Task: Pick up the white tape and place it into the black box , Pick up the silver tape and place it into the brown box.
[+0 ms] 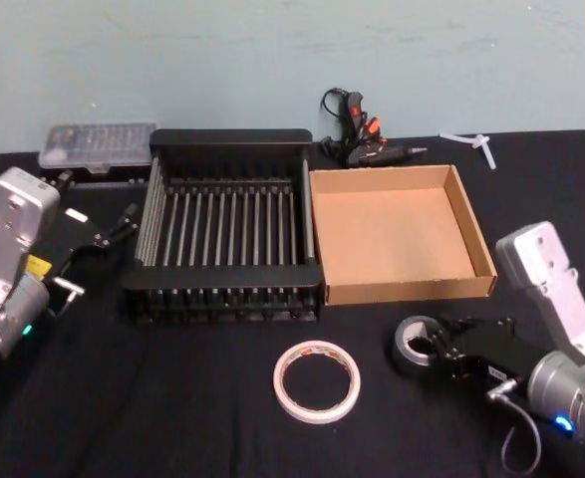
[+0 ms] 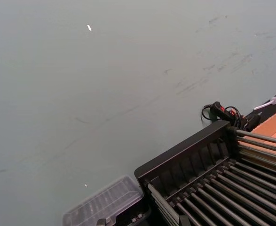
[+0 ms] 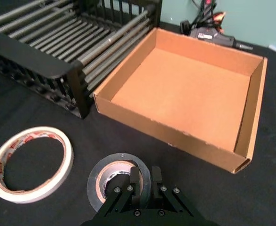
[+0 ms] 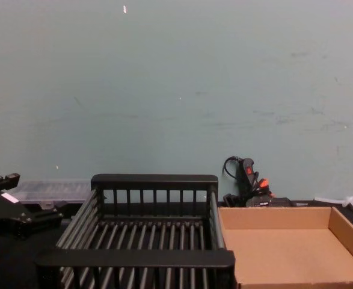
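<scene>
Right gripper (image 3: 143, 175) pinching rim of silver tape (image 3: 117, 181), held just off the table, hole up, beside white tape (image 3: 30, 163)

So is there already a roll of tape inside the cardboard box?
No, the brown box is bare inside; the white tape lies on the black table in front of it, and the right gripper holds the silver tape just above the table.

The head view looks steeply down over the black box (image 1: 230, 224). The chest view faces that crate low and level, toward the wall. The left wrist view tilts up past its far corner. The right wrist view hovers close over the silver tape (image 3: 119, 181), sharing the brown box (image 3: 189, 101) beside the crate.
</scene>
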You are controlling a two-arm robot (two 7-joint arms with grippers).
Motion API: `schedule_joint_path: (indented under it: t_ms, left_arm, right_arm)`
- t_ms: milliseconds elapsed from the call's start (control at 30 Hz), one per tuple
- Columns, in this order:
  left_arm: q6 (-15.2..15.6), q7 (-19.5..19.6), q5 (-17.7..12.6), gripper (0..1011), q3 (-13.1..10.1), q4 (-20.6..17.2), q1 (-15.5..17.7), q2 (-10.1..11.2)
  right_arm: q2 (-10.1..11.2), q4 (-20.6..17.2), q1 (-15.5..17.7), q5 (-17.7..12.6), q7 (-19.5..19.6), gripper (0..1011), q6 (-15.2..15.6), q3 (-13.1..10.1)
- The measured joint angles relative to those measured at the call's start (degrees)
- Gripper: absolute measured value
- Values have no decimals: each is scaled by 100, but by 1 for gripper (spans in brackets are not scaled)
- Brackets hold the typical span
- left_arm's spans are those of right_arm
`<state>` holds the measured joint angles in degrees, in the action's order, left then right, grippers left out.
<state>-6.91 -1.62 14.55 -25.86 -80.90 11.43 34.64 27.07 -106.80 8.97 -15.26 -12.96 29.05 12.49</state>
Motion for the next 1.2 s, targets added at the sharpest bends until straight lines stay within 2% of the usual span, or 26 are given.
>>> schedule_joint_path:
  t_ms: [267, 500, 667, 833, 900, 1033, 1200]
  left_arm:
    - [0, 0, 0, 1001, 0, 0, 0, 0]
    - [0, 0, 0, 1001, 0, 0, 0, 0]
    - [0, 0, 0, 1001, 0, 0, 0, 0]
    - [0, 0, 0, 1001, 0, 0, 0, 0]
    - [0, 0, 0, 1001, 0, 0, 0, 0]
    - [0, 0, 0, 1001, 0, 0, 0, 0]
    - [0, 0, 0, 1001, 0, 0, 0, 0]
  right_arm:
    - [-41, -130, -47, 48, -103, 150, -91, -139]
    - [-99, -53, -322, 125, -153, 150, -188, -200]
    - [-169, 141, -652, 206, -186, 150, -268, -204]
    - [-241, 387, -958, 284, -203, 150, -322, -166]
    - [-334, 682, -1279, 369, -209, 150, -374, -112]
    - [-425, 947, -1540, 434, -214, 150, -425, -66]
    - [-602, 1521, -2021, 556, -248, 150, -529, 44]
